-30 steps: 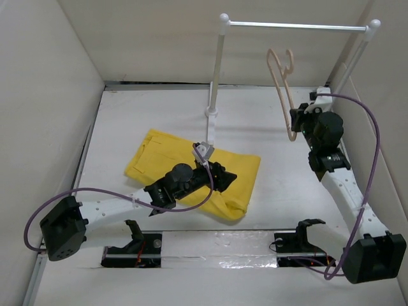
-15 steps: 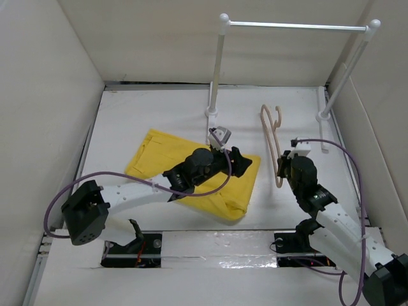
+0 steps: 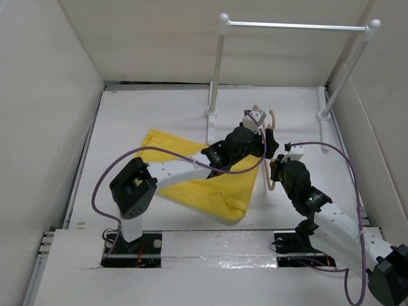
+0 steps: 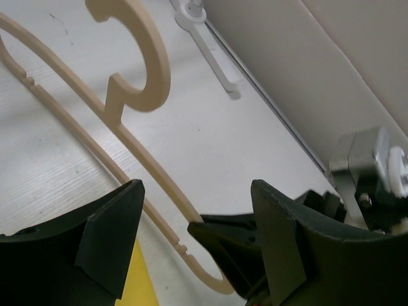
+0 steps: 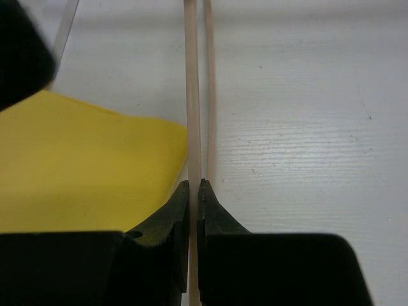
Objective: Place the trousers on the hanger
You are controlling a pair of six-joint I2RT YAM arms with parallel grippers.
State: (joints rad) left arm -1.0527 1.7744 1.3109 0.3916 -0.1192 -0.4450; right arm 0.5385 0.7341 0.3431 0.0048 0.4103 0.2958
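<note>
Hanger (image 5: 189, 95) clamped in the right gripper (image 5: 194, 186).
The left gripper (image 4: 196, 194) is held wide open above it; the clamp is shown plainly by both wrist views.

Matt yellow cloth trousers (image 3: 210, 191), smooth pale plastic hanger (image 4: 160, 67).

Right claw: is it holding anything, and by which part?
Yes: the right claw pinches the hanger by one thin arm near its end. The left claw is open, holding nothing.
</note>
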